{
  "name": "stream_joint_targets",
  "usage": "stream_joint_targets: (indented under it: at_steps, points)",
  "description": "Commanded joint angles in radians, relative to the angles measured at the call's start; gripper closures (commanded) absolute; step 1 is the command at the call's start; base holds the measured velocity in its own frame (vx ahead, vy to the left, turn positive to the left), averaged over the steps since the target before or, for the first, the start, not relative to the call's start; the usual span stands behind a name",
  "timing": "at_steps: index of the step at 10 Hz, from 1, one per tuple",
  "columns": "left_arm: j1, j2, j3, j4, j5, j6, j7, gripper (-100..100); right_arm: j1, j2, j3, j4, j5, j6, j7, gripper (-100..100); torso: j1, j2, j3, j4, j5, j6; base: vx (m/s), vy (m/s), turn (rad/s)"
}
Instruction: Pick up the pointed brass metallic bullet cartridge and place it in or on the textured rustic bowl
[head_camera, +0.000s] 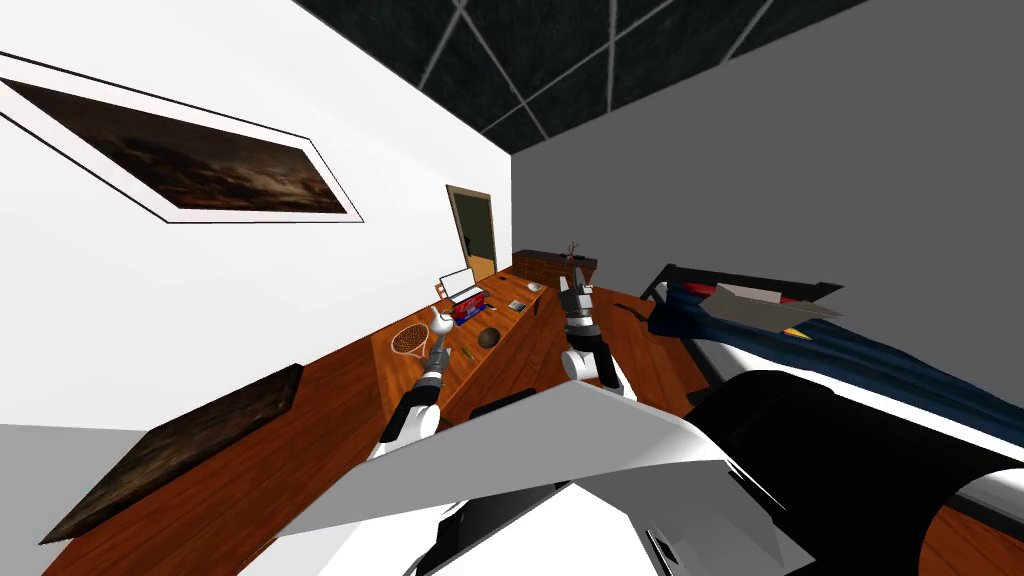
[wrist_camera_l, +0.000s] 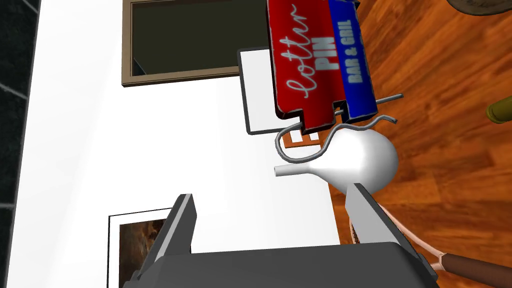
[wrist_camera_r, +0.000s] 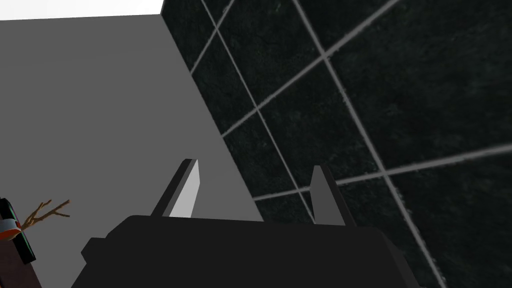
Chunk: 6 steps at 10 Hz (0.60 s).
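Observation:
On the long wooden table (head_camera: 520, 325) by the white wall lies the small olive-brass cartridge (head_camera: 467, 353), with the dark round bowl (head_camera: 488, 338) just beyond it. My left gripper (head_camera: 438, 346) hovers over the table, left of the cartridge and close to a white flask (head_camera: 443, 321). In the left wrist view that gripper (wrist_camera_l: 270, 194) is open and holds nothing. The flask (wrist_camera_l: 360, 160) sits just past one finger (wrist_camera_l: 364, 210). The cartridge's end (wrist_camera_l: 500, 110) and the bowl's rim (wrist_camera_l: 480, 5) are cut off by the picture's edge. My right gripper (head_camera: 578, 278) is raised over the floor, right of the table, and in its wrist view it (wrist_camera_r: 254, 169) is open and empty.
A red and blue box (wrist_camera_l: 320, 65), a bent wire (wrist_camera_l: 300, 145) and an open laptop (head_camera: 458, 283) stand beyond the flask. A racket (head_camera: 408, 340) lies by the left gripper, its handle (wrist_camera_l: 475, 267) near the finger. A bed with a blue cover (head_camera: 800, 345) is on the right.

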Motion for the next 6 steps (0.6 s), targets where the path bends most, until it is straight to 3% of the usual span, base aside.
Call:
stream_joint_targets:
  at_steps: [1, 2, 5, 6]
  points:
    - [-0.014, 0.018, -0.017, 0.050, 0.035, 0.027, -0.024, -100, 0.000, 0.000, 0.000, 0.000, 0.000, 0.000, 0.000, 0, 0.000, 0.000, 0.000, 0.000, 0.000, 0.000, 0.019, -0.001, -0.212]
    - [-0.014, 0.018, -0.017, 0.062, 0.035, 0.027, -0.024, -100, 0.000, 0.000, 0.000, 0.000, 0.000, 0.000, 0.000, 0, 0.000, 0.000, 0.000, 0.000, 0.000, 0.001, 0.016, 0.004, -0.118]
    - [-0.058, 0.048, -0.039, 0.146, 0.099, 0.084, -0.064, -100, 0.000, 0.000, 0.000, 0.000, 0.000, 0.000, 0.000, 0, 0.000, 0.000, 0.000, 0.000, 0.000, 0.000, 0.015, 0.002, -0.189]
    - [-0.058, 0.048, -0.039, 0.172, 0.099, 0.084, -0.064, -100, 0.000, 0.000, 0.000, 0.000, 0.000, 0.000, 0.000, 0, 0.000, 0.000, 0.000, 0.000, 0.000, 0.001, 0.015, 0.007, -0.115]
